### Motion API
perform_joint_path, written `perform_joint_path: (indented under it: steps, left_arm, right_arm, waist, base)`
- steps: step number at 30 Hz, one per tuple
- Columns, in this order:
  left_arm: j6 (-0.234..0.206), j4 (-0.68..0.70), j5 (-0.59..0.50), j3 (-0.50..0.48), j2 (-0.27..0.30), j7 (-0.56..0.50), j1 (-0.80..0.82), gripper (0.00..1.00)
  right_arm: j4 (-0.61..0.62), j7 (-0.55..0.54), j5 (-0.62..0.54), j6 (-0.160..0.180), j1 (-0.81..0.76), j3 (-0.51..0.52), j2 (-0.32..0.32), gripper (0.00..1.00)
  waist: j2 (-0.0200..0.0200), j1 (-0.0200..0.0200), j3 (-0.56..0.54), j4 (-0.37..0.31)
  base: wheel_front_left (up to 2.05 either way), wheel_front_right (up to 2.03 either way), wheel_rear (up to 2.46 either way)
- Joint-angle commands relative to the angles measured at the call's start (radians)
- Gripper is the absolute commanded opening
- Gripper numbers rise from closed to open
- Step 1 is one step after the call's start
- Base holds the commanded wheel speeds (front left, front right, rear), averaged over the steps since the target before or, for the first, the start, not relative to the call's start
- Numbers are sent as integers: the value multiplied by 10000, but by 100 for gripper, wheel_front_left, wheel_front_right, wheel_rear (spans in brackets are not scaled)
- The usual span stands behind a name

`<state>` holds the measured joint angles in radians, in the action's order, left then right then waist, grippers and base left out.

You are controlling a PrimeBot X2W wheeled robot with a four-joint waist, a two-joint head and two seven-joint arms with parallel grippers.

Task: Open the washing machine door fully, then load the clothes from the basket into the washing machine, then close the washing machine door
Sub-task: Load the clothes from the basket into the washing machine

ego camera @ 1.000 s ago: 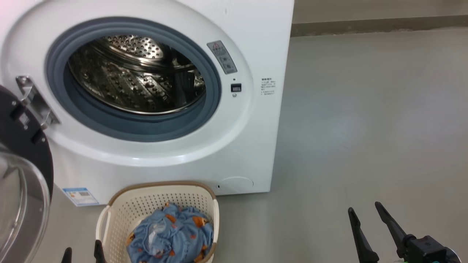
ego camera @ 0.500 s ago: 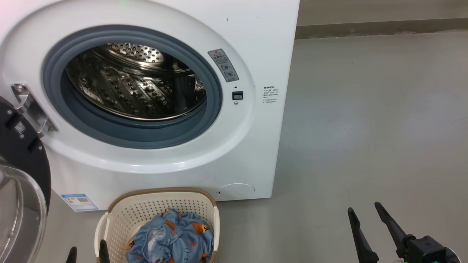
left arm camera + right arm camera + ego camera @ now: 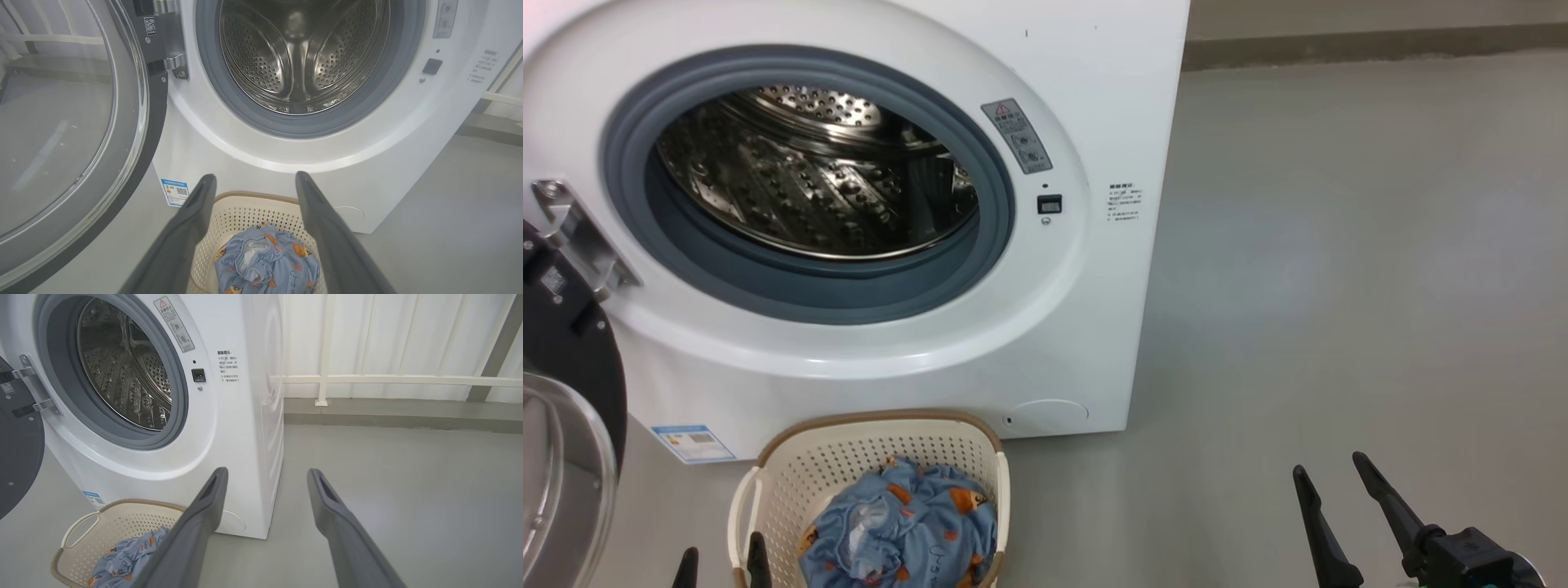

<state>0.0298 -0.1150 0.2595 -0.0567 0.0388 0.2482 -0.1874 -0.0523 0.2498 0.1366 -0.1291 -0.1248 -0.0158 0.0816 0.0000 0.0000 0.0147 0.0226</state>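
The white washing machine (image 3: 1062,327) (image 3: 196,134) (image 3: 229,428) stands with its steel drum exposed. Its black washing machine door (image 3: 564,367) (image 3: 73,122) (image 3: 16,457) is swung wide open to the left on its metal hinge. In front sits the cream basket (image 3: 849,457) (image 3: 245,212) (image 3: 102,526) holding the light blue bear-print clothes (image 3: 898,531) (image 3: 265,261) (image 3: 122,555). My left gripper (image 3: 723,559) (image 3: 255,179) is open just in front of and above the basket's left end, holding nothing. My right gripper (image 3: 1327,474) (image 3: 265,473) is open over bare floor, far right of the basket.
Grey floor (image 3: 1339,286) spreads to the right of the machine. A low kerb and a white railed wall (image 3: 388,379) run behind it. A blue label sticker (image 3: 690,441) sits low on the machine's front.
The head camera has shifted slightly, so the whole picture slid a little left and down then back. Both grippers stay open and nearly where they were.
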Motion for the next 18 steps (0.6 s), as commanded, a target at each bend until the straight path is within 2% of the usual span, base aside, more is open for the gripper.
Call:
perform_joint_path:
  steps: [1,10,18]
  left_arm:
    - [-53,244,-54,-338,114,136,198,100]
    - [115,-585,-231,-298,114,136,1118,100]
    - [245,-2186,-466,-297,229,136,2416,100]
  right_arm:
    - [246,120,165,-16,176,-254,102,100]
    - [282,120,327,-16,747,-529,63,100]
    - [246,120,506,-16,1587,-782,-17,100]
  waist:
    - [0,0,160,-78]
    - [0,0,1646,-537]
    - [0,0,3247,-1103]
  base:
    - [0,0,0]
    - [0,0,0]
    - [0,0,0]
